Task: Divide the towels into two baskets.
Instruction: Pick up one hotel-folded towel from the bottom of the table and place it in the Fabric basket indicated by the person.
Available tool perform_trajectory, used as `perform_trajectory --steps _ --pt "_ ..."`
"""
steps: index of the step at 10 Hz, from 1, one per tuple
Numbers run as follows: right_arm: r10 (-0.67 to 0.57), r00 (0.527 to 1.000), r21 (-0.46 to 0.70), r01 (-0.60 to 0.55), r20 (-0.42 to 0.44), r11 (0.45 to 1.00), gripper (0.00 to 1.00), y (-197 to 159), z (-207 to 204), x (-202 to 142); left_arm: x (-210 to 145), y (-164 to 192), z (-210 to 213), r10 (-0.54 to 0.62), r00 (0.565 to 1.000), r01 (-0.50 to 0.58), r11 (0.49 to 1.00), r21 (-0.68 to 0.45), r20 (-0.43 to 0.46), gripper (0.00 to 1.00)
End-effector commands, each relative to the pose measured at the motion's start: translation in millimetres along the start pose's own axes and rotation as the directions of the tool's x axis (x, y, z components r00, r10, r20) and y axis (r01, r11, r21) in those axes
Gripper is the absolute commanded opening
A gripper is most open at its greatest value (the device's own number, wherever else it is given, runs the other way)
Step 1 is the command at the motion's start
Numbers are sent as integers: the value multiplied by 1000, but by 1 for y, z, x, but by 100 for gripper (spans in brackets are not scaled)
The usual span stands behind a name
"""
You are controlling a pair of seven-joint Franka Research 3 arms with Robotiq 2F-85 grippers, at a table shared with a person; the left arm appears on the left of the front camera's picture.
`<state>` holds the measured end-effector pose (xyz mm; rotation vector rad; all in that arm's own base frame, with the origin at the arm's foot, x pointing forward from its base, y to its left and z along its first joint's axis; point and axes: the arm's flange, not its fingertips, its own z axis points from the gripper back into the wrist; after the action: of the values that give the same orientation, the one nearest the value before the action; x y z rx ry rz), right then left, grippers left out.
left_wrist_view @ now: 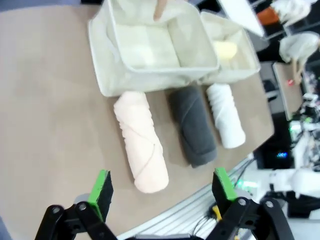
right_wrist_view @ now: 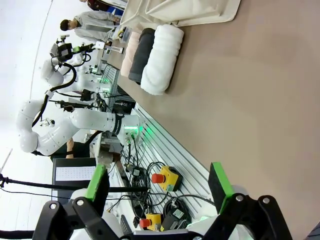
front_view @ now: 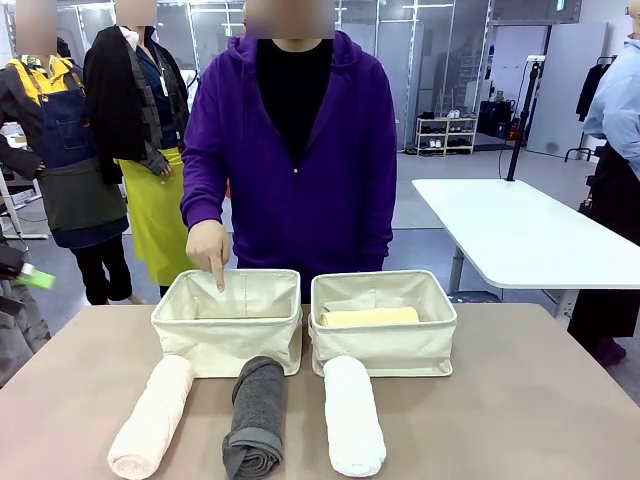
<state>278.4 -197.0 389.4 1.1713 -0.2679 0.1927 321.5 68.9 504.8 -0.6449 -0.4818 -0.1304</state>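
Two cream canvas baskets stand side by side: the left basket [front_view: 228,335] [left_wrist_view: 150,55] has nothing in it, the right basket [front_view: 383,335] [left_wrist_view: 235,50] holds a pale yellow towel [front_view: 368,317] [left_wrist_view: 225,49]. In front of them lie a peach towel [front_view: 152,415] [left_wrist_view: 141,140], a dark grey towel [front_view: 256,415] [left_wrist_view: 192,125] and a white towel [front_view: 352,413] [left_wrist_view: 226,114] [right_wrist_view: 161,59]. A person's finger [front_view: 218,275] points into the left basket. My left gripper [left_wrist_view: 162,192] hangs open above the table's near edge, short of the peach towel. My right gripper [right_wrist_view: 160,187] is open over the table's edge, away from the towels.
The person in a purple hoodie [front_view: 295,150] stands behind the baskets. The brown table [front_view: 520,400] has free room to the right and left of the towels. A white table [front_view: 520,235] stands at the back right, and other people stand at the back left.
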Motion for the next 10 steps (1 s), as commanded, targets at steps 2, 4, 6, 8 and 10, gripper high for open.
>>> perform_trajectory --steps 2,4,6,8,10 --pt "-10 1000 -21 10 -2 1000 100 2 0 -4 -42 -30 -73 -45 988 68 985 157 -148 100" --pt "-10 1000 -21 10 -2 1000 100 2 0 -4 -59 -43 -106 -32 974 90 962 257 -223 100" --pt "-10 1000 -21 10 -2 1000 100 2 0 -4 -78 -37 -132 9 974 72 935 348 -225 100" --pt "-10 1000 -21 10 -2 1000 100 2 0 -4 -101 -32 -158 55 967 55 907 418 -247 100" --pt "-10 1000 -21 10 -2 1000 100 2 0 -4 -115 -31 -177 78 964 34 911 411 -253 100"
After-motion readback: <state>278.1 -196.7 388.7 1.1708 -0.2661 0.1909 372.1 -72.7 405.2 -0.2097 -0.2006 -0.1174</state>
